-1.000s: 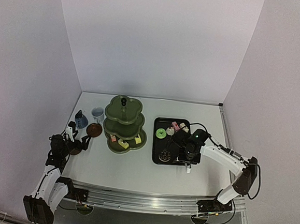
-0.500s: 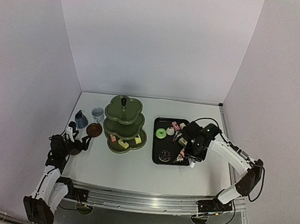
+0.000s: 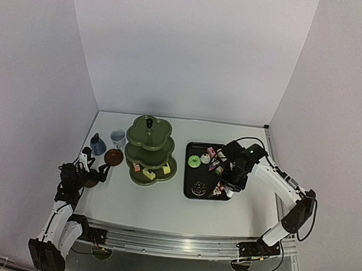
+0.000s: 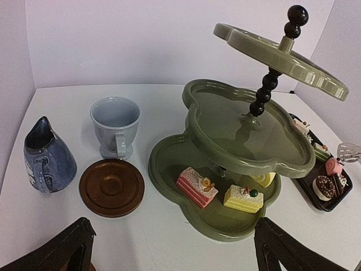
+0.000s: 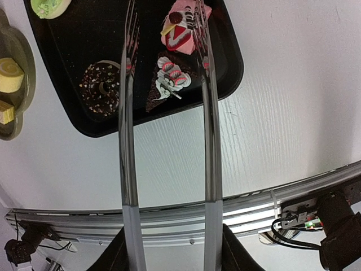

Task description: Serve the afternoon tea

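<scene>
White walls close in a pale table (image 3: 163,203), and on its left-centre stands the olive-green three-tier stand (image 4: 225,124), upright, with a black beaded post. Its bottom tier holds a pink cake (image 4: 197,186), a yellow cake (image 4: 243,198) and a yellow roll (image 4: 263,179); the upper tiers look bare. Left of the stand sit the pale cup (image 4: 115,127) and the dark-blue jug (image 4: 48,158), with a brown saucer (image 4: 111,186) just in front of the pale one. A second saucer (image 3: 91,179) lies nearer the table's edge by the left gripper (image 4: 172,251), whose fingers are spread wide with nothing between them; whether they touch that saucer I cannot tell

Right of the stand, the black tray (image 5: 84,39) carries a green cake (image 5: 49,5), a chocolate ring (image 5: 101,84), a chocolate slice (image 5: 166,84) and a pink-topped cake (image 5: 183,25). The right gripper (image 5: 171,251) is clamped on the tongs (image 5: 127,141), whose two arms reach out over the tray, apart, their tips at either side of the pink-topped cake
</scene>
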You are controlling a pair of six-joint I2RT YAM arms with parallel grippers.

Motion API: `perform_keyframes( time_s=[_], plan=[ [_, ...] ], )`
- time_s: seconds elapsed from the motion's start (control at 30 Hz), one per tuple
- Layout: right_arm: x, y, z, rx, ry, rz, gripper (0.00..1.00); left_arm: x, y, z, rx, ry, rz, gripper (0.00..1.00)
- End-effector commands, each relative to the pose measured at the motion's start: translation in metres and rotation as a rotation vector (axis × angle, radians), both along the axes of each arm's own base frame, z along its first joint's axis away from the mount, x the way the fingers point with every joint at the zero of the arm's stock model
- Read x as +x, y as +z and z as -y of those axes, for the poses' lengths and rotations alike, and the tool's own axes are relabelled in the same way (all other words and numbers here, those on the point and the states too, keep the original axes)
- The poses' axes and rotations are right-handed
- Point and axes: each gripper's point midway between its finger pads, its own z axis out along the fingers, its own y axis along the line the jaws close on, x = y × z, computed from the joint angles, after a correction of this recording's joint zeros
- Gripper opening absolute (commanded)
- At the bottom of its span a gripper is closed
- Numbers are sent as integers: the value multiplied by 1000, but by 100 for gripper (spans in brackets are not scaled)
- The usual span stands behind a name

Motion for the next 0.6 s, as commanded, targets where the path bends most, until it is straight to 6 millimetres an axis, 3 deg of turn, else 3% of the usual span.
perform_keyframes(
  time_s=[0.0, 0.57],
  plan=[
    [-5, -2, 2, -9, 3, -52, 43, 0, 13, 1, -14, -6, 44, 100],
    [-9, -11, 17, -123, 0, -112, 43, -1, 18, 2, -23, -13, 56, 100]
  ],
)
